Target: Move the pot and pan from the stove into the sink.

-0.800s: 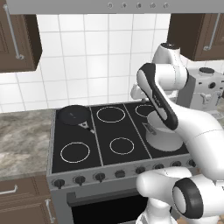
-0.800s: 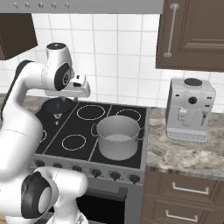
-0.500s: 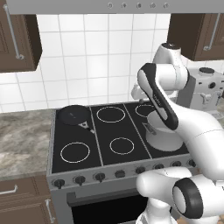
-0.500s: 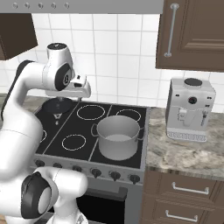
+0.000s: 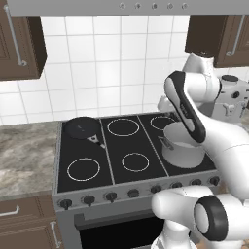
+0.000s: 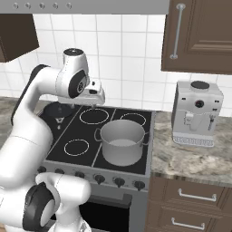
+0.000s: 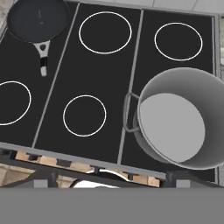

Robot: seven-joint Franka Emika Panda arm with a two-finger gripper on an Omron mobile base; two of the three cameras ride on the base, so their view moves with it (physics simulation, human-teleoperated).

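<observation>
Hand view looks straight down on the stove [image 7: 94, 65], where the grey pot [image 7: 177, 124] sits on the front right burner and the black pan [image 7: 37, 19] rests on the back left one, while the jaws hang high above, spread wide and holding nothing.

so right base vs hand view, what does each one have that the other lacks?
Right base view: the gripper open above the back of the stove, a white coffee machine on the counter, the tiled wall and the knob row. Hand view: a look straight down into the pot, whose inside is empty. Both: the pot at front right, the pan at back left, the white burner rings.
</observation>
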